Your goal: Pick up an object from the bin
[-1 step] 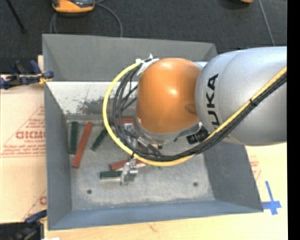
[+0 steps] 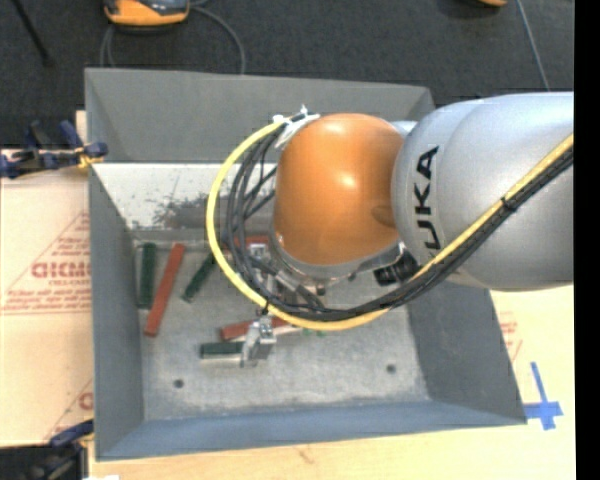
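My gripper (image 2: 259, 340) reaches down to the bin floor near the middle, below the orange cover. Its tip sits at the right end of a dark green flat stick (image 2: 218, 350) that lies level on the floor. A short red stick (image 2: 240, 328) lies just above that one, touching or very near the gripper. Whether either stick is gripped cannot be made out from this view.
At the bin's left lie a long red stick (image 2: 164, 288), a green stick (image 2: 144, 273) beside it and another green stick (image 2: 198, 279), all but the leftmost slanted. The arm and its looped cables hide the bin's centre and right rear.
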